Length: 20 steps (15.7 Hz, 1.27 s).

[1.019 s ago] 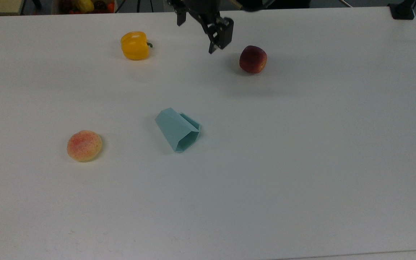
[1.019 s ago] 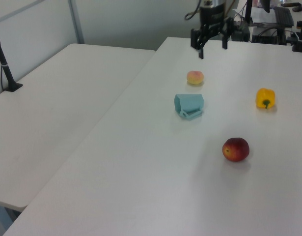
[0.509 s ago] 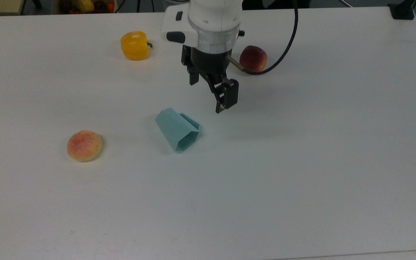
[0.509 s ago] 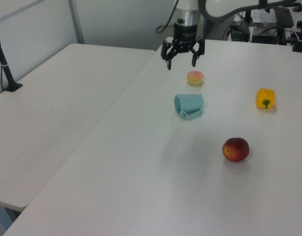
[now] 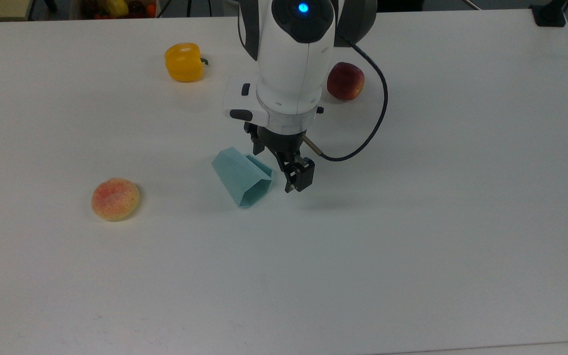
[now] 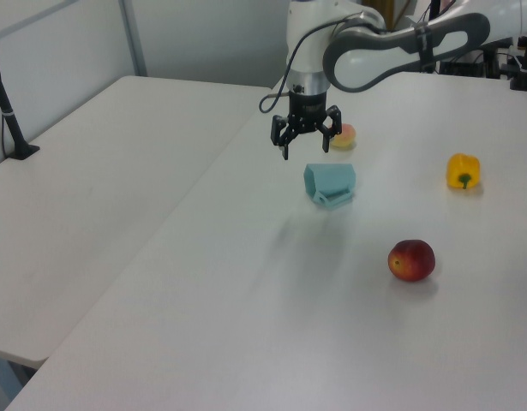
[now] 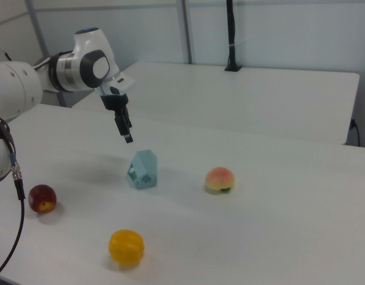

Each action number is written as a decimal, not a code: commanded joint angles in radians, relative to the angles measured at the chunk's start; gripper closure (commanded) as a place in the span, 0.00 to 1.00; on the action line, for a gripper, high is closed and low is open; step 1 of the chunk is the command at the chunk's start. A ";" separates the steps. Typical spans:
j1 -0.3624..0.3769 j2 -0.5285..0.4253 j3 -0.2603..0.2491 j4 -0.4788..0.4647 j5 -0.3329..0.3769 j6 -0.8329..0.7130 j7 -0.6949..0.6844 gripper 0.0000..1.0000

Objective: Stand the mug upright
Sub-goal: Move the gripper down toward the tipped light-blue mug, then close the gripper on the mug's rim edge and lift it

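Change: the gripper (image 6: 305,142) has come forward across the table (image 5: 412,246) from the far edge and now hangs above the mug (image 5: 242,176), a little toward the top view's right.
Mug: on its side mid-table, open mouth toward the top view's bottom right, handle low on the side toward the upper right; untouched, same spot as before.
Jaws: spread wide in the left view, holding nothing.
Height: probably well clear of the mug, though the top view makes this hard to judge.
Meaning: approach nearly done; descent and grasp remain.
Others: pepper (image 5: 183,62), apple (image 5: 345,81), peach (image 5: 115,198) unmoved.
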 commanded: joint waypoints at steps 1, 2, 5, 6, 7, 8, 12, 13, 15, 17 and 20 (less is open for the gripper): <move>0.008 0.011 -0.010 0.001 -0.045 -0.050 0.017 0.00; 0.006 0.011 -0.010 0.000 -0.050 -0.079 0.019 0.00; -0.009 0.019 -0.010 0.001 -0.060 -0.136 0.019 0.00; -0.010 0.023 -0.010 0.001 -0.068 -0.136 0.020 0.00; -0.017 0.036 -0.010 0.001 -0.074 -0.127 0.020 0.00; -0.029 0.048 -0.010 0.003 -0.074 -0.122 0.020 0.00; -0.037 0.068 -0.011 0.008 -0.080 -0.095 0.019 0.00; -0.038 0.071 -0.010 0.004 -0.083 -0.092 0.017 0.00; -0.040 0.071 -0.010 0.000 -0.086 -0.098 0.013 0.00; -0.038 0.071 -0.010 -0.011 -0.108 -0.102 0.006 0.00; -0.038 0.068 -0.010 -0.023 -0.131 -0.147 -0.018 0.00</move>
